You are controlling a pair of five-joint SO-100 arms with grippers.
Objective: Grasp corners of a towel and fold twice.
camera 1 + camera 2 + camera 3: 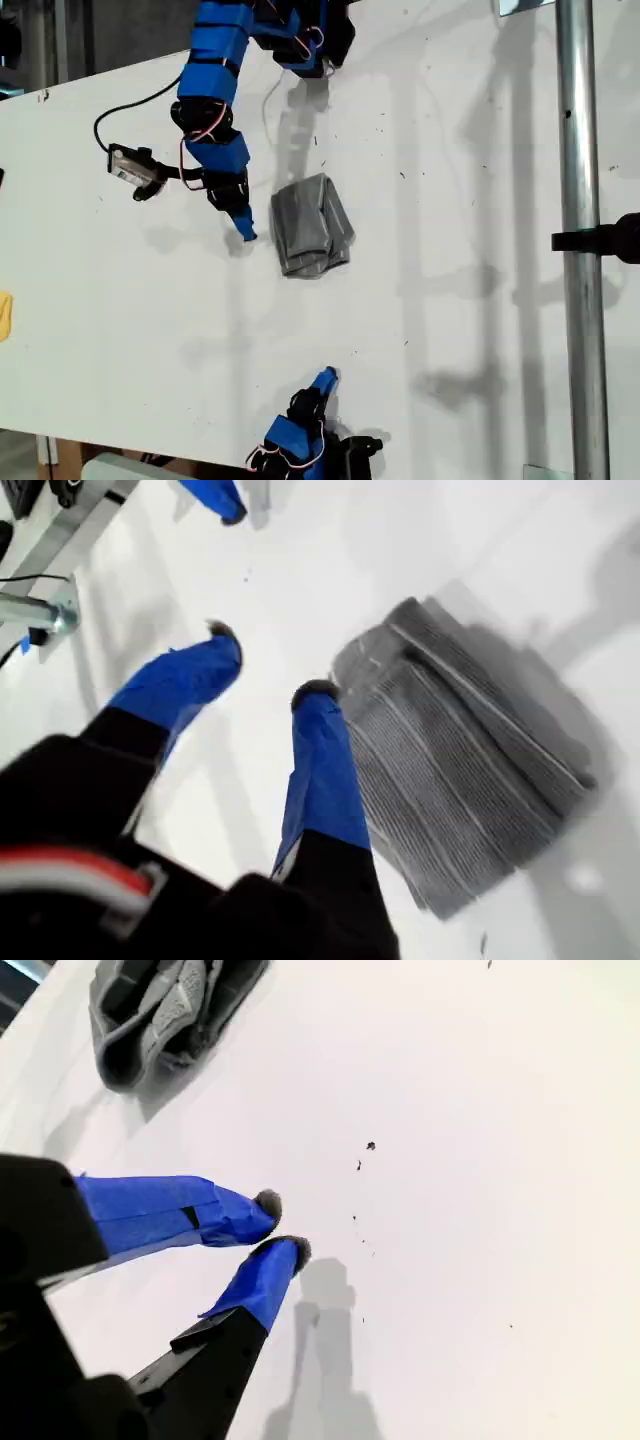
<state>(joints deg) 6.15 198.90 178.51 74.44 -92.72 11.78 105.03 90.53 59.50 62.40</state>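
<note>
- A white table (450,330) fills the exterior view, with a small, bunched dark grey towel (311,225) lying near its middle.
- The towel is folded into a compact, rumpled bundle; thin pale stripes run along it, seen more clearly in the first wrist view (470,780).
- My first gripper (243,228) comes down from the top of the exterior view on a blue arm, its tip just beside the towel on the exterior view's left.
- In the first wrist view my first gripper (268,665) has its two blue-taped fingers spread apart and holds nothing; one fingertip (315,695) sits at the towel's edge, though the blur makes it unclear whether it touches the cloth.
- My second gripper (327,377) sits at the bottom of the exterior view, well apart from the towel.
- In the second wrist view my second gripper (278,1228) has its fingers nearly together with only a narrow gap, gripping nothing, above bare table.
- A metal pole (580,250) runs down the exterior view's right side.
</note>
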